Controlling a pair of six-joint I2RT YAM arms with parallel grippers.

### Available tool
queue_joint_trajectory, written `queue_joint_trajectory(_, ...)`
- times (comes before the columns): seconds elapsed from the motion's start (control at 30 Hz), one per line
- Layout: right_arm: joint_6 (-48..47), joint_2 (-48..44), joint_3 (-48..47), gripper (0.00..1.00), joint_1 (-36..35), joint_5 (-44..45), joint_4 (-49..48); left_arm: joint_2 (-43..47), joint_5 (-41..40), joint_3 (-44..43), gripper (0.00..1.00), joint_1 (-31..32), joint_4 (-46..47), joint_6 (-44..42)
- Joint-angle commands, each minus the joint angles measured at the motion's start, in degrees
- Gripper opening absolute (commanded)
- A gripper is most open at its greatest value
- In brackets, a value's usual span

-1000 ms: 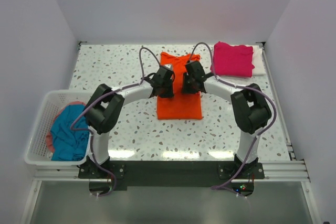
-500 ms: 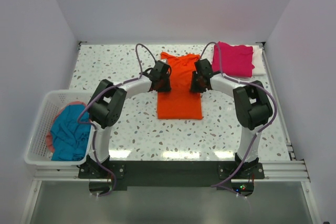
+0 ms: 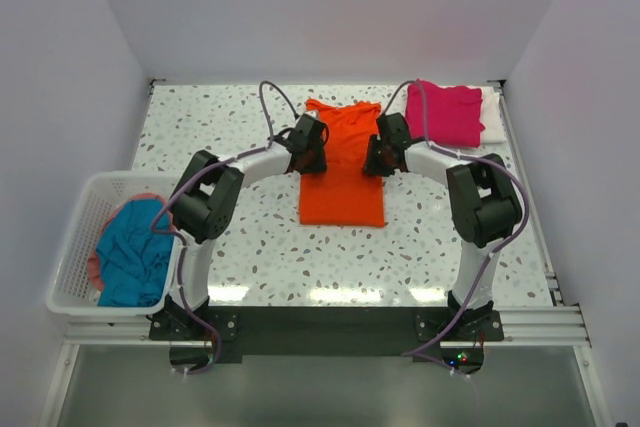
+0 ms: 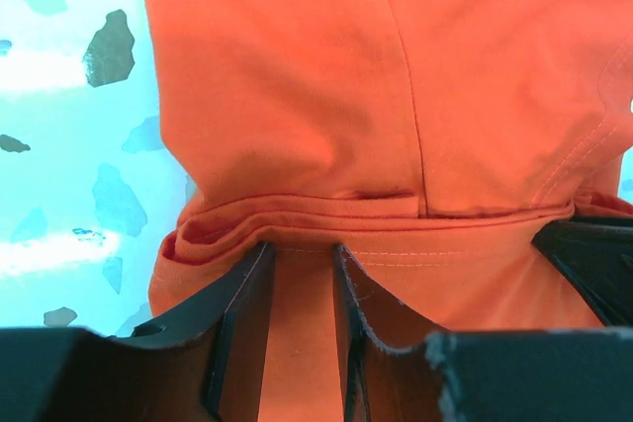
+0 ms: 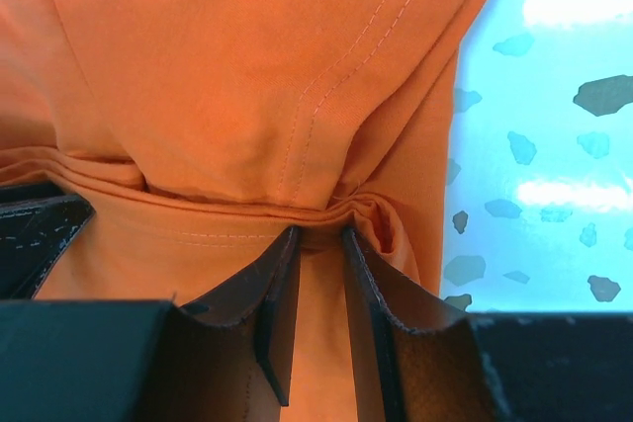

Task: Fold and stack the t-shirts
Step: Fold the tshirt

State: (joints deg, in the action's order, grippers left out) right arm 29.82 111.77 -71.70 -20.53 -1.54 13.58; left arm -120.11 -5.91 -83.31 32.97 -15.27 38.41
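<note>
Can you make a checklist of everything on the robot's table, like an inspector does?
Surface: white speckled table.
Job's things: orange t-shirt lies mid-table; magenta t-shirt is folded atop white t-shirt in the far right corner; teal t-shirt is crumpled in the basket.
Clutter: white basket at the table's left edge.
Grippers: left gripper and right gripper are each part open on the orange t-shirt.
Cables: purple cables loop above both arms.
Surroundings: plain pale walls; nothing else seen.
</note>
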Motion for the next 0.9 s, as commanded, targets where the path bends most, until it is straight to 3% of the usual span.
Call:
queue_joint_trajectory(0.0,-0.21,0.65,4.54,0.29,0.50,-0.30,0.92,-0.65,-4.19,3.31,0.35,-0.72,-3.80,2.71)
queue_joint_trajectory(0.47,5.94,-10.33,25.62,0.27,-5.91,-3.82,-8.92,16.48,-2.70,31.16,0.34,0.51,5.15,10.54)
queue_joint_trajectory(0.7,10.25,-18.51,34.60,0.28,-10.40,-3.12,-11.65,22.99,-3.58,38.13,0.34,4.64,5.60,13.44)
queue_joint_trajectory(0.87,7.01,-23.51,32.17,0.38,-9.79,0.22,-5.51,26.16,-4.28,37.61,0.35,5.00,4.55,11.61)
